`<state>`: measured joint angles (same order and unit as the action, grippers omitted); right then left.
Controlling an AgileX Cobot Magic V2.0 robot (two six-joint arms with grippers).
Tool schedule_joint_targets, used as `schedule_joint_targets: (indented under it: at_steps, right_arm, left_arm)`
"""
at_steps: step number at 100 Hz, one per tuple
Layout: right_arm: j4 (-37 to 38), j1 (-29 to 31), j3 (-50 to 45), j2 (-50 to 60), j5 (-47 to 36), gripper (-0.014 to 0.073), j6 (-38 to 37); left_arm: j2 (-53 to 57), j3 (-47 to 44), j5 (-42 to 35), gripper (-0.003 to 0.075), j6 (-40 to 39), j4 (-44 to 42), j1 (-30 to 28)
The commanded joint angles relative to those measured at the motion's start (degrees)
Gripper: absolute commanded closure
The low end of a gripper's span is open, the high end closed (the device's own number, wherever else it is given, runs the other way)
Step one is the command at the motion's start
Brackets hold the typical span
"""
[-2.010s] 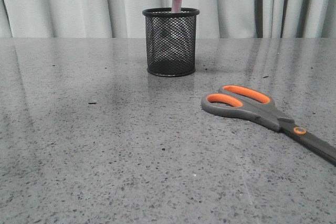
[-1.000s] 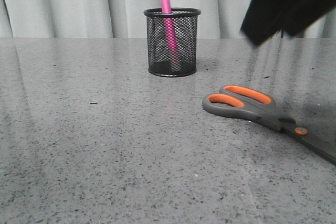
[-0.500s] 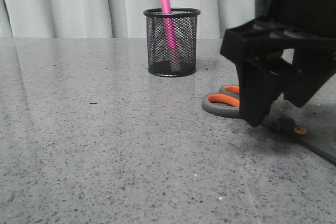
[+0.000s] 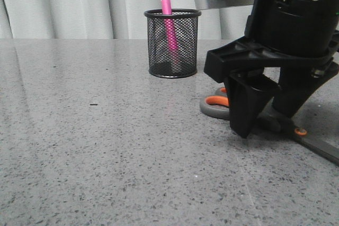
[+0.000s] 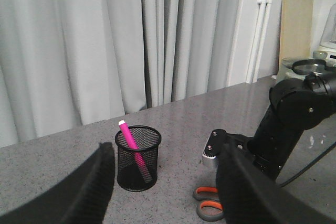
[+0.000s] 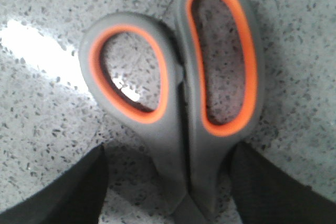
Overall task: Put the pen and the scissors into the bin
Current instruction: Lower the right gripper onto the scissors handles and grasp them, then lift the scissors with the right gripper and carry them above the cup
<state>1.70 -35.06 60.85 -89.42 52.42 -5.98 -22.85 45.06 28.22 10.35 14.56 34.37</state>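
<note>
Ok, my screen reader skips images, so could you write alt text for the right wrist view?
Close-up from above of scissors lying flat on a speckled grey table, their dark grey handles with orange-lined finger loops filling the picture. The right gripper's two dark fingers sit open on either side of the handles, not yet closed on them.

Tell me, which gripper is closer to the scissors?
Right. The right gripper straddles the scissors at the handles, fingers either side. The left gripper hangs farther off, above the table.
</note>
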Motion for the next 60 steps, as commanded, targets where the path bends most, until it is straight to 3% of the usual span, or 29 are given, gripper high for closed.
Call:
schedule_joint_targets:
  at_steps: [1, 28, 60]
  right_arm:
    - [1.6, 0.0, -0.3, -1.9, -0.1, 0.0234, -0.2]
    - [1.6, 0.0, -0.3, -4.0, 2.6, 0.0669, -0.2]
    - [2.1, 0.0, 1.4, 2.8, 0.3, 0.0664, -0.7]
  left_arm:
    - [-0.5, 1.5, -2.7, 0.0335, -0.6, 0.7, 0.0]
    - [-0.5, 1.5, -2.4, 0.0335, -0.6, 0.7, 0.0]
    - [-0.5, 1.5, -2.4, 0.0335, -0.6, 0.7, 0.0]
